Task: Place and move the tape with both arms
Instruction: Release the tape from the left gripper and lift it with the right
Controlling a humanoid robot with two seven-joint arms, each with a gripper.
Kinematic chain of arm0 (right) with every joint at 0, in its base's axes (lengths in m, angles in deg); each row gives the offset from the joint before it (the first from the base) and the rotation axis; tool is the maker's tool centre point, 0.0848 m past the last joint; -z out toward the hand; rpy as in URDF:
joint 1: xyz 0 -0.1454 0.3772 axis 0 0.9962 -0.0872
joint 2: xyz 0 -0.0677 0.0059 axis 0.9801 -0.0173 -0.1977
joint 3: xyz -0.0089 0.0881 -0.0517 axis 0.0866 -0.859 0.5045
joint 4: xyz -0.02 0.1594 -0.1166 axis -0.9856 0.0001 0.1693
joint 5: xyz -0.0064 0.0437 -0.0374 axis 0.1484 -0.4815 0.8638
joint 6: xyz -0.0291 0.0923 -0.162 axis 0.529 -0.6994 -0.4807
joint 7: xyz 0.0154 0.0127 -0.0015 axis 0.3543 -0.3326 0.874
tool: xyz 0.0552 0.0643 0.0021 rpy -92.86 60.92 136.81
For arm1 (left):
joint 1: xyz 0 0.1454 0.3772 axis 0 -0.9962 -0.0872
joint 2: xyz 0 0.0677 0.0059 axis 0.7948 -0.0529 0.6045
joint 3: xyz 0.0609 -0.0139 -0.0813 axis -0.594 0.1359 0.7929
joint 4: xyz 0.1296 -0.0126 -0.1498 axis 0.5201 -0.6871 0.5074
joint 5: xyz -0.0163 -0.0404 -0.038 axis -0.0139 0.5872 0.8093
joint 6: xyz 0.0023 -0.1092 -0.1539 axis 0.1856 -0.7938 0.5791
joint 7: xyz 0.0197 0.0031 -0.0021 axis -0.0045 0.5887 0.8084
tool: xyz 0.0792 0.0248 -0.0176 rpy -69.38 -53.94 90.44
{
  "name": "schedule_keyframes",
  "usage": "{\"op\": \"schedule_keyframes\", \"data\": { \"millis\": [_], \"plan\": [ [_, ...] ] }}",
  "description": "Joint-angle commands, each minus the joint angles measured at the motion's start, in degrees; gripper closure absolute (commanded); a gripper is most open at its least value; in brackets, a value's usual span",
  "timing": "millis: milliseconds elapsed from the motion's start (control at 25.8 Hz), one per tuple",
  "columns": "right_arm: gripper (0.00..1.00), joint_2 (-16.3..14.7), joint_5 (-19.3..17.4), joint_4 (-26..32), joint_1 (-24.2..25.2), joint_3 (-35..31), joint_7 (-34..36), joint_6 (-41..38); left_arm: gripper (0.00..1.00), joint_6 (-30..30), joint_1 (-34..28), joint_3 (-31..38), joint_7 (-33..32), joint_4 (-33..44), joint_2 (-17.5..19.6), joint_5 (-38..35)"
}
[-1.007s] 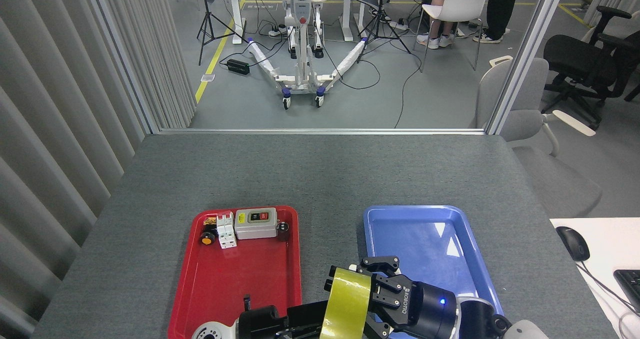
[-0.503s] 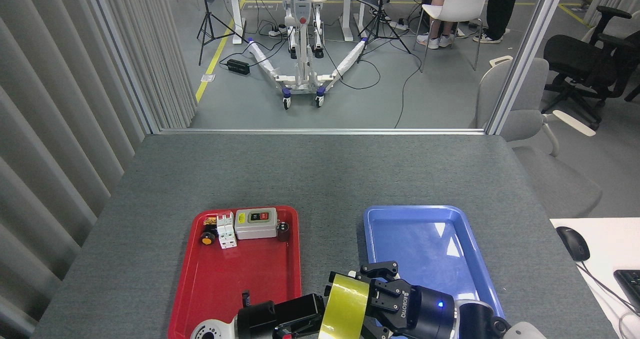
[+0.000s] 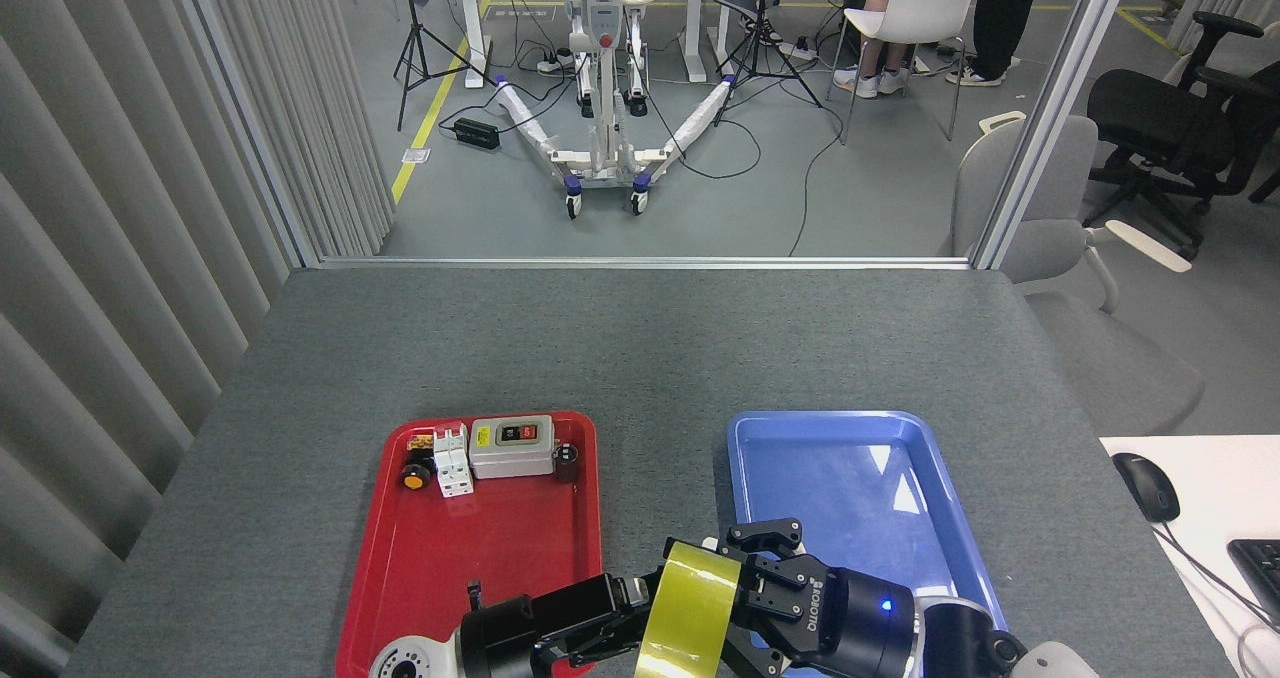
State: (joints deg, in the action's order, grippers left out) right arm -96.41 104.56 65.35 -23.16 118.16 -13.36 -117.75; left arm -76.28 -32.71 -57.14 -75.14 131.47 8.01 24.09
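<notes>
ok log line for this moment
tape held upright between trays | right pincer shut on tape | left pincer at tape, grip unclear | blue tray bare

Yellow tape (image 3: 688,613) upright between both hands

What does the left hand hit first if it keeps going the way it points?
The tape. The left hand points right, straight at the roll's left face, which the right hand holds from the other side. The gap looks almost nil, though depth is unclear.
</notes>
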Motion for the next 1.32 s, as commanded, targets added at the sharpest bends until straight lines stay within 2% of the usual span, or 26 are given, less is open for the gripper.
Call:
{"op": "schedule_keyframes", "data": {
  "millis": [0,194,310,387,465,581,697,736,774,813,891,968,1084,1162,1278],
  "plan": [
    [0.74,-0.06,-0.04,0.02,0.11,-0.03,0.42,-1.14,0.00,0.99,0.01,4.47,4.75,-0.81,-0.61,-0.01],
    [0.74,-0.15,-0.66,0.02,0.20,-1.70,0.42,-2.20,0.00,6.26,0.01,8.51,8.35,-0.98,-0.61,0.07],
    [0.75,-0.06,-0.83,0.02,1.26,-7.68,0.42,-2.64,0.00,12.32,0.01,10.27,12.66,-1.77,-0.69,-0.37],
    [0.75,-0.06,-0.83,-0.15,3.01,-12.51,0.33,-2.64,0.00,17.15,0.01,10.27,16.61,-2.56,-0.78,-3.79],
    [0.76,-0.06,-0.83,-0.68,5.03,-18.40,0.24,-2.64,0.00,19.79,0.01,10.27,21.88,-2.39,-0.78,-14.07],
    [0.76,0.38,-0.83,-1.03,7.67,-27.27,-1.87,-2.64,0.00,19.97,0.01,10.01,33.05,-0.37,-0.96,-34.81],
    [0.77,3.81,-0.83,-2.61,9.34,-34.13,-8.02,-2.64,0.00,19.79,-0.96,9.75,43.16,3.32,-1.13,-52.40],
    [0.77,5.39,-0.75,-2.70,9.34,-35.54,-10.48,-1.14,0.00,18.48,-1.48,9.57,46.50,4.20,-1.40,-58.11],
    [0.78,6.27,-0.75,-2.79,9.25,-36.51,-12.85,1.93,0.00,14.17,-2.10,9.39,49.84,5.08,-2.01,-63.56],
    [0.78,6.53,-0.66,-2.79,9.17,-36.86,-15.49,5.62,0.00,6.26,-2.80,8.52,52.21,6.05,-2.45,-67.78],
    [0.77,6.45,-0.22,-3.14,8.11,-36.86,-20.94,14.15,0.00,-9.39,-3.33,4.12,53.53,7.02,-1.75,-69.54],
    [0.77,6.45,-0.04,-4.72,5.92,-36.51,-26.83,22.41,0.00,-19.05,-3.33,1.22,53.18,7.54,-1.66,-69.62],
    [0.76,5.13,-0.13,-10.70,1.87,-33.34,-31.93,30.76,0.02,-21.08,-4.56,0.87,52.74,8.86,-1.57,-71.82],
    [0.76,4.07,-0.83,-16.32,-2.87,-28.86,-33.51,34.62,0.01,-21.08,-5.35,0.87,53.88,9.56,-1.57,-75.95],
    [0.75,0.56,-2.33,-25.82,-8.94,-22.09,-36.32,38.23,0.00,-20.72,-6.67,1.13,59.42,9.74,-2.10,-79.99]
  ]
}}
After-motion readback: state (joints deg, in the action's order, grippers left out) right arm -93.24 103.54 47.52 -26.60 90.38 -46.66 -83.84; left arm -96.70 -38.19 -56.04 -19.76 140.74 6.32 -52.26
